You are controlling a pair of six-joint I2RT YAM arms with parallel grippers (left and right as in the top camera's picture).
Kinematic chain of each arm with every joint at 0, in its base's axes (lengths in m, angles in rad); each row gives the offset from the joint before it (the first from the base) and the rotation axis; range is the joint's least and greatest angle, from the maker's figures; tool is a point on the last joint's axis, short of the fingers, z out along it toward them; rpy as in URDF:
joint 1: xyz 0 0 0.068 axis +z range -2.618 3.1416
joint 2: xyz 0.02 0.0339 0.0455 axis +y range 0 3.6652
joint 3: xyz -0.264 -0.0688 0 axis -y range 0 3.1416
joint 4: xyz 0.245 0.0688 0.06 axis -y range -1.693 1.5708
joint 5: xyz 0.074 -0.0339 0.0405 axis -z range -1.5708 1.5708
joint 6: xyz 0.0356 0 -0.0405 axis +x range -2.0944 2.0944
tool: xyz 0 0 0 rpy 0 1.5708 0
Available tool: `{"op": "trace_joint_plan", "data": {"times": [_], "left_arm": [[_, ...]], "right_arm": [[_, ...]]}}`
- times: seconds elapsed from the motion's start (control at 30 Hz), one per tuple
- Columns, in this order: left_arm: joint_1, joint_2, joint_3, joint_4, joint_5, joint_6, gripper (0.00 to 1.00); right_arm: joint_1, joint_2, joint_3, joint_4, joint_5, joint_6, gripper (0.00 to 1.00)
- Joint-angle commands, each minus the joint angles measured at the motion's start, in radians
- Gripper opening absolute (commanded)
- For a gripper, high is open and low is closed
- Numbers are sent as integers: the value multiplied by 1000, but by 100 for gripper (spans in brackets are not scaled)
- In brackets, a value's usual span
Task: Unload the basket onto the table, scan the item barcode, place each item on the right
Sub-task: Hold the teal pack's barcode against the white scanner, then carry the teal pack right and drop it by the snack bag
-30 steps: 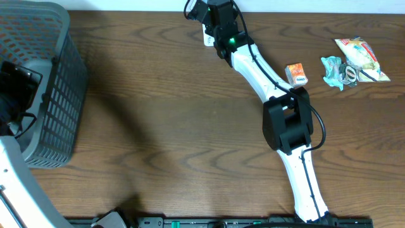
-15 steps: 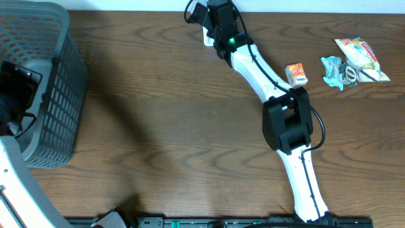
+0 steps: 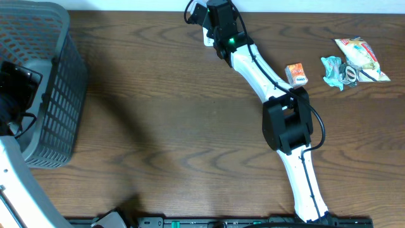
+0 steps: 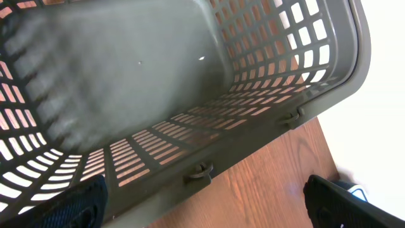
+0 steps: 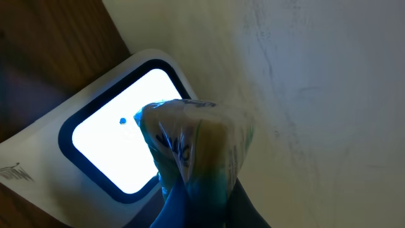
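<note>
**Packet held up to the scanner window**

The wooden table (image 3: 158,126) is laid out by job: a grey basket (image 3: 63,107) at the left edge, probably for scanned goods, and the waiting goods at the far right. The left gripper (image 4: 209,206) hangs over the basket with its fingers spread wide and nothing between them. Its view looks down into a bare basket floor, so it seems to be parked out of the way.

The right arm (image 3: 259,73) reaches across to the far edge of the table, where the scanner (image 5: 107,152) stands tilted against the wall. The right gripper (image 5: 202,212) is clamped on a small clear-wrapped packet (image 5: 190,139) by its lower end, which leaves the upper part free in front of the lit window — just off the glass, as far as can be told. Whether the barcode faces the glass is not visible.

At the right lie a snack bag (image 3: 361,57), a teal wrapper (image 3: 331,69) and an orange box (image 3: 295,74) — likely next in line.
</note>
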Motion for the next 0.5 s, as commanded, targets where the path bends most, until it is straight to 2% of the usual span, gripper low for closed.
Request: {"op": "trace_joint_plan", "data": {"times": [0.0,0.23,0.37,0.47], "left_arm": [[3,-5,14,-2,-5,-8,97],[3,-5,14,-2,-5,-8,98],[3,-5,14,-2,-5,-8,98],[3,-5,14,-2,-5,-8,98]], "right_arm": [[21,-5,19,25,54,114,1],[-29,-91,28,-63,104,371,1],[-111,-168,28,-225,102,553,1],[-181,-202,28,-373,96,632,1]]}}
